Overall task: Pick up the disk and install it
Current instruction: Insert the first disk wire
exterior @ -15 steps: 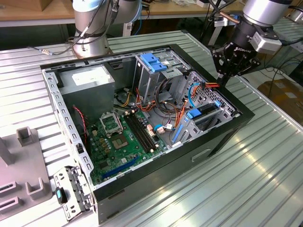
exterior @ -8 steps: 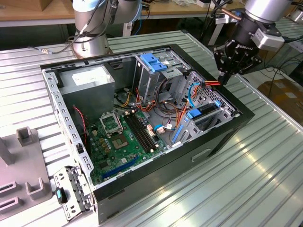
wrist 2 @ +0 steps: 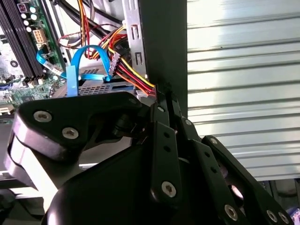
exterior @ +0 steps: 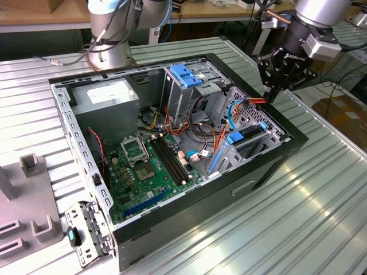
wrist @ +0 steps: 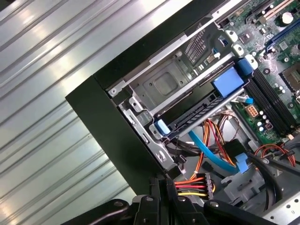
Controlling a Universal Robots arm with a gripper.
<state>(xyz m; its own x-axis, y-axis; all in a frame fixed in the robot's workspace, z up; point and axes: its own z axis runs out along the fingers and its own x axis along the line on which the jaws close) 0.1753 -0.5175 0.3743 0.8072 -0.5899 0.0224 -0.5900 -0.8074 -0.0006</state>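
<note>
The disk [exterior: 252,136] is a flat dark drive with blue rails. It stands on edge in the bay at the corner of the open computer case [exterior: 261,172] on the exterior view's right. In the first wrist view the disk [wrist: 197,110] sits in the metal bay with a blue tab at each end. My gripper [exterior: 269,96] hangs above the case's edge, a little beyond the disk and apart from it. Its fingers [wrist: 161,187] are nearly closed, and their tips [wrist 2: 163,98] touch a bundle of red, yellow and orange wires [wrist 2: 133,75]. The wires are pinched.
Inside the case are a grey cage with a blue handle [exterior: 186,74], the motherboard [exterior: 143,166], a power supply [exterior: 106,94] and loose cables. A blue data cable [wrist: 208,152] loops beside the disk. The arm's base [exterior: 112,40] stands behind the case. A grey fixture [exterior: 28,200] sits at the left on the ribbed table [exterior: 309,212].
</note>
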